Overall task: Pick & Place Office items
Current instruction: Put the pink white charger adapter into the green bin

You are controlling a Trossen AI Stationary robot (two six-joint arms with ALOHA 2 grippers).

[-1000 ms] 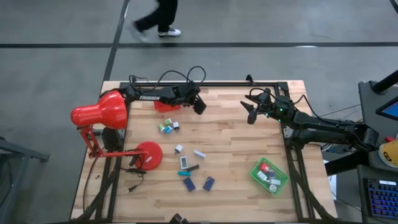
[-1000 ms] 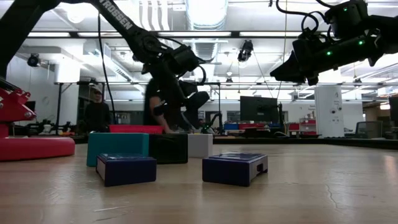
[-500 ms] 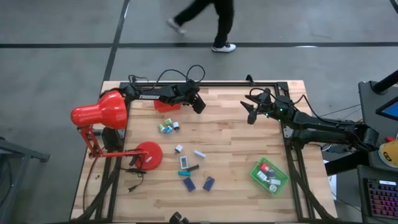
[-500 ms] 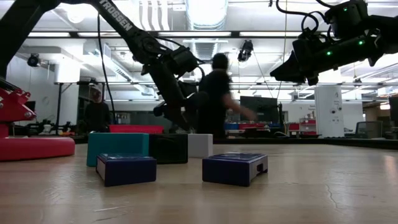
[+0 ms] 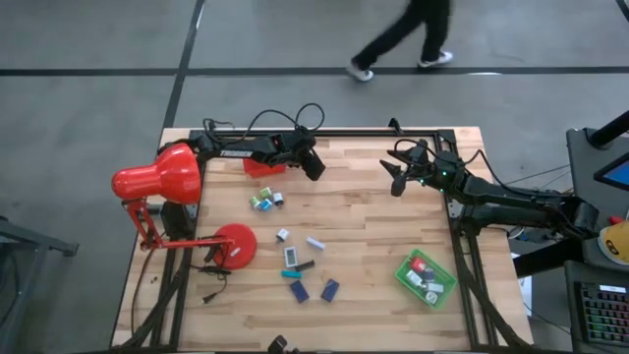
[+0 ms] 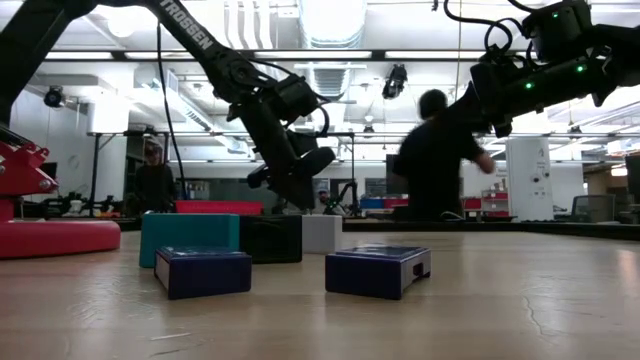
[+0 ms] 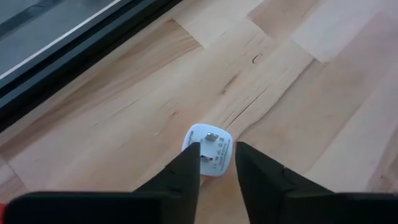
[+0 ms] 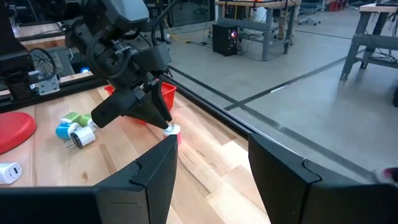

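A small white plug-like item (image 7: 211,142) with two metal prongs lies flat on the wood near the table's far edge. My left gripper (image 7: 217,158) slants down onto it from the left, its fingers closing just above the item; the right wrist view shows its tips at the white item (image 8: 172,130) beside the red tray (image 8: 163,93). Other office items lie mid-table: green and blue pieces (image 5: 262,203), white ones (image 5: 291,256), navy blocks (image 5: 329,289). My right gripper (image 5: 396,180) hangs open above the far right of the table with nothing in it. My left gripper is closing its two fingers just above the white item, near the item's closer end (image 7: 206,159). The fingers slant down from above. The item lies flat on the table with its pronged face up.
A red desk lamp (image 5: 157,177) with its round base (image 5: 234,246) takes up the table's left side. A green tray (image 5: 426,278) with several pieces stands near the right front. A person walks past on the floor beyond the far edge (image 5: 403,29). Bare wood lies mid-right.
The person behind the table's far edge has walked toward the right. Both arms and the items on the table have kept their places.
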